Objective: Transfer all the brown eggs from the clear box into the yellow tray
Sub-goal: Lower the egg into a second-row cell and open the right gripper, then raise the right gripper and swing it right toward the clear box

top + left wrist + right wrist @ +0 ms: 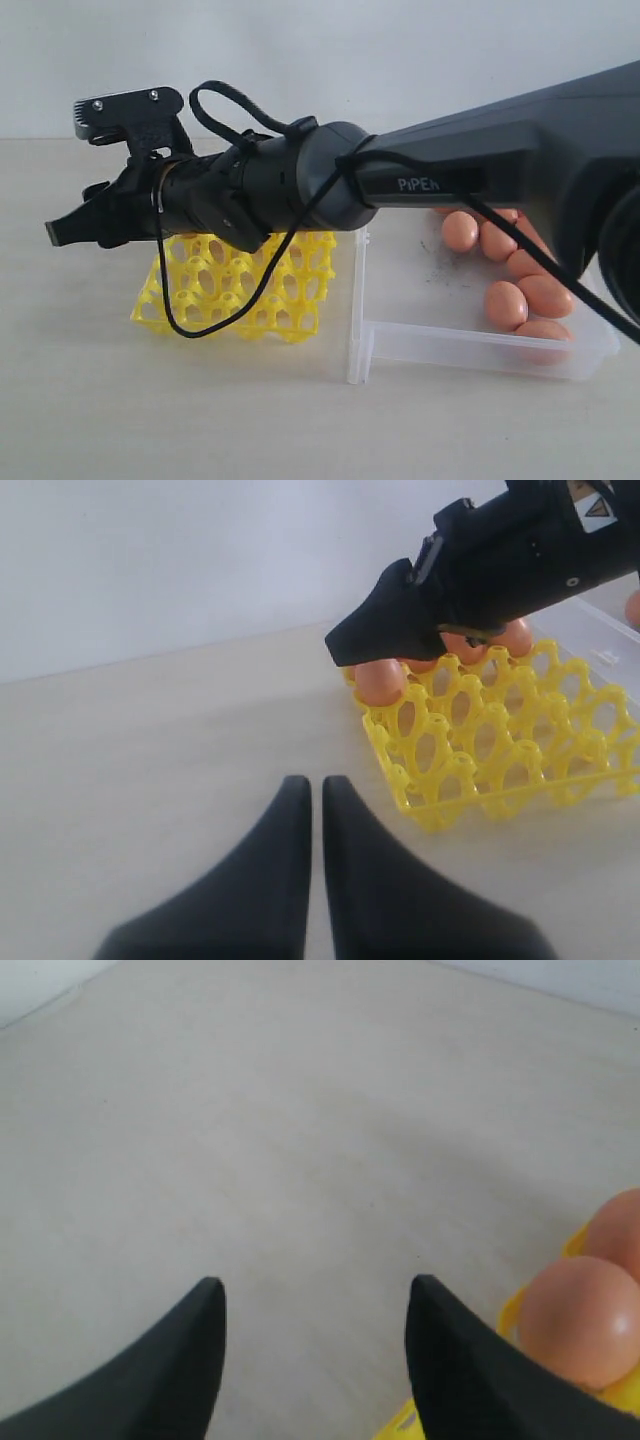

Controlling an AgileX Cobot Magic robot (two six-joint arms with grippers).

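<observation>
The yellow tray (240, 292) lies left of the clear box (460, 345). Several brown eggs (505, 305) rest in the box's right part, some hidden behind the arm. My right gripper (62, 230) reaches across above the tray, past its far left corner, and stands open with nothing between its fingers (315, 1285). Beside it, two eggs (580, 1320) sit in the tray's edge cups. My left gripper (315, 785) is shut and empty, high over the table in front of the tray (500, 750). Eggs (380, 680) fill the tray's far row under the right gripper (350, 645).
The right arm's dark forearm (500, 150) spans the scene above the tray and box, a black cable (165, 290) looping down in front of the tray. A pale wall stands behind the beige table (200, 420).
</observation>
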